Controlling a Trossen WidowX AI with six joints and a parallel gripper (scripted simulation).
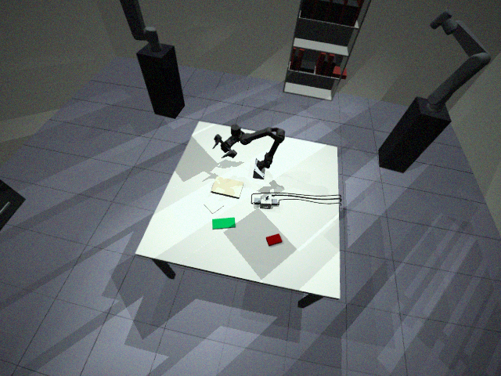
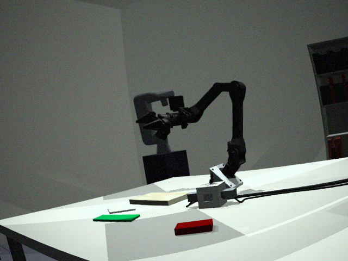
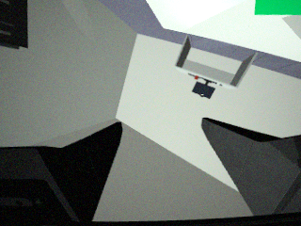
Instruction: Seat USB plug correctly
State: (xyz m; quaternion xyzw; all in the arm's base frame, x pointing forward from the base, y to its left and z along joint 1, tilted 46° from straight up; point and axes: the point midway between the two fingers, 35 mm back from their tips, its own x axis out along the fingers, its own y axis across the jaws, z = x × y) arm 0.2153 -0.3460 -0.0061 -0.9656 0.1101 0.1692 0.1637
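Note:
The grey power cube sits mid-table, with black cables running off to the right. The small dark USB plug stands up from the cube's top socket. How deep it sits is too small to tell. My gripper is open and empty. It is held high above the table's far left part, well away from the cube, pointing outward. The wrist view shows my two spread fingers, and neither the cube nor the plug.
A beige board lies left of the cube. A thin white card, a green slab and a red block lie nearer the front. The arm base stands behind the cube.

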